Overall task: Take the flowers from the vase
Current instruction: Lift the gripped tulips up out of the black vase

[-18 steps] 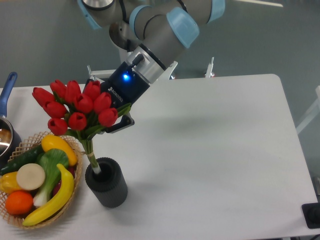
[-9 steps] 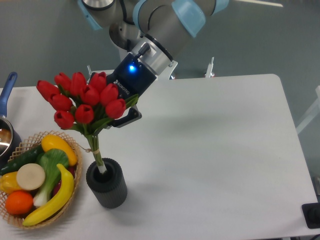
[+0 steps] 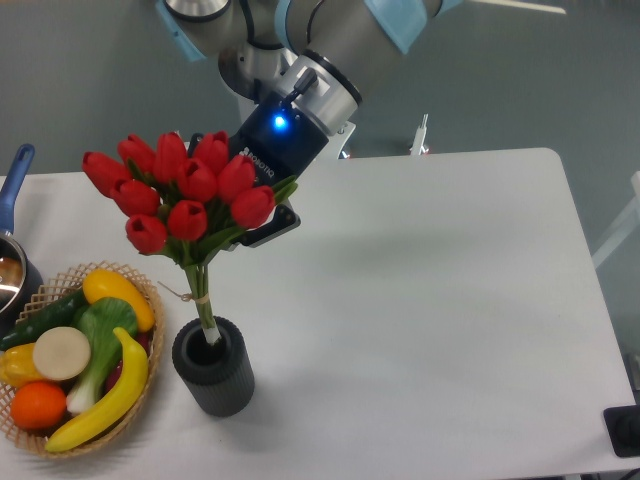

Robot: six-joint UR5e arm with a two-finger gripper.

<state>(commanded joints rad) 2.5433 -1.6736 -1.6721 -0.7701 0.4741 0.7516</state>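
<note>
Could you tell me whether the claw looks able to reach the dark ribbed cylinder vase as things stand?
Probably not directly: the claw holds the bunch of red tulips, whose stems hang over the dark ribbed cylinder vase, blocking its mouth. The vase's right side looks open.

Round woven wicker basket (image 3: 150,300) sits at near left of white table (image 3: 430,300), partly cut off by the frame edge. Inside: long yellow banana (image 3: 100,400) along the right rim, orange round fruit (image 3: 38,404) at the near left, pale round disc (image 3: 62,353) in the middle w/ light-green leafy veg (image 3: 100,335) beside it, dark green cucumber (image 3: 45,318) on the far left side, yellow pepper-like piece (image 3: 118,293) at the far side. Further left, a metal pot w/ blue handle (image 3: 15,180), mostly out of frame. Small black object (image 3: 625,430) at near right corner.
</note>
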